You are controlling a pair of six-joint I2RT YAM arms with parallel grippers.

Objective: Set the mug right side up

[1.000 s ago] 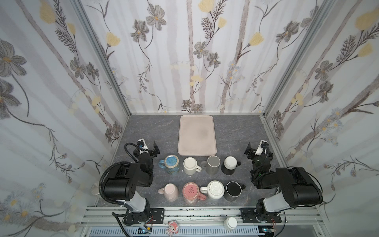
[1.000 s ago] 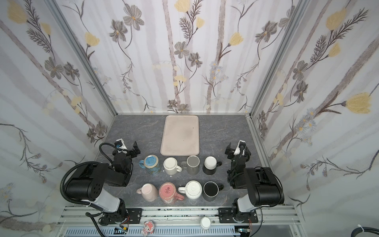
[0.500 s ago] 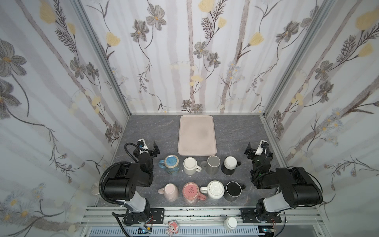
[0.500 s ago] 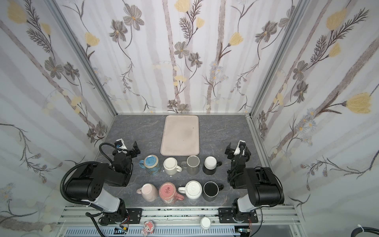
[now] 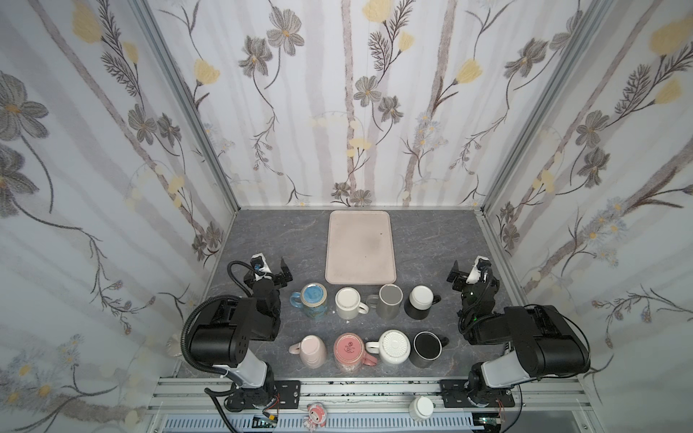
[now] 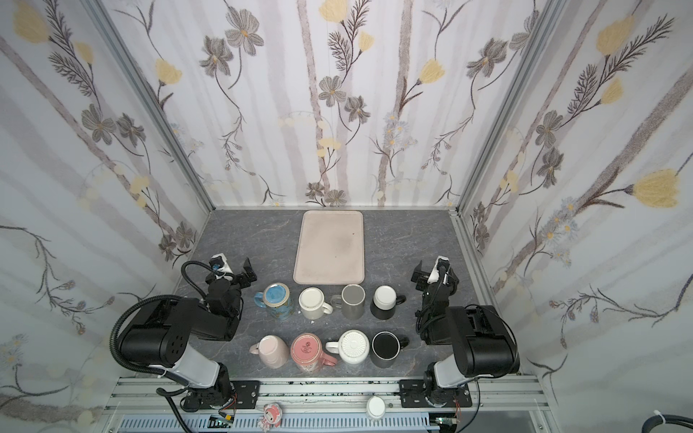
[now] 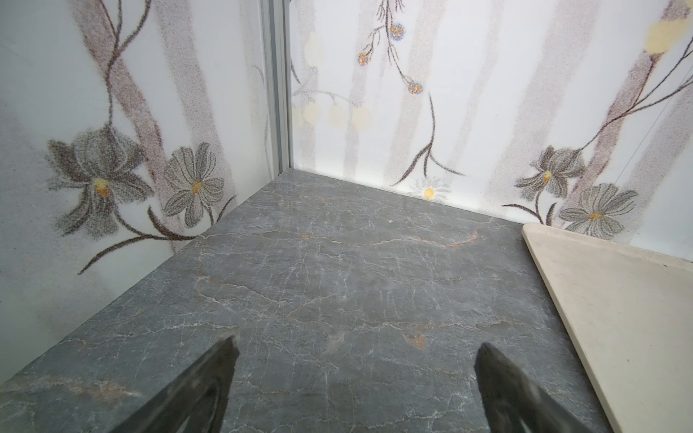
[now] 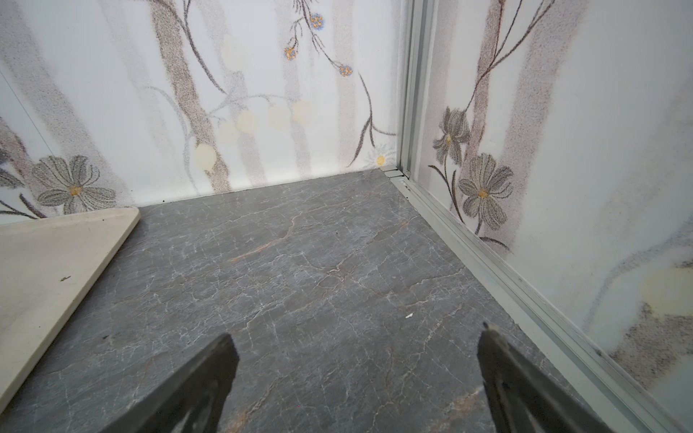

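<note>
Top views: eight mugs [image 5: 369, 324] stand in two rows of four on the grey table [image 5: 279, 234], at lower centre of the frame, just below the beige tray [image 5: 360, 243].
Mug look: the rose mug [image 5: 349, 348] shows a flat base with a small mark. The ribbed white mug [image 5: 393, 345] shows a ringed base. Both stand mouth down in the lower row.
Left gripper [image 5: 272, 267]: jaws spread wide and empty, left of the upper row. It is near the blue mug [image 5: 314, 298] but not touching it.
Right gripper [image 5: 468, 269]: jaws spread wide and empty, right of the upper row and apart from the black mug with a white top [image 5: 420, 300].
Wrist views: table, wall and a tray corner lie beyond the parted fingers.
</note>
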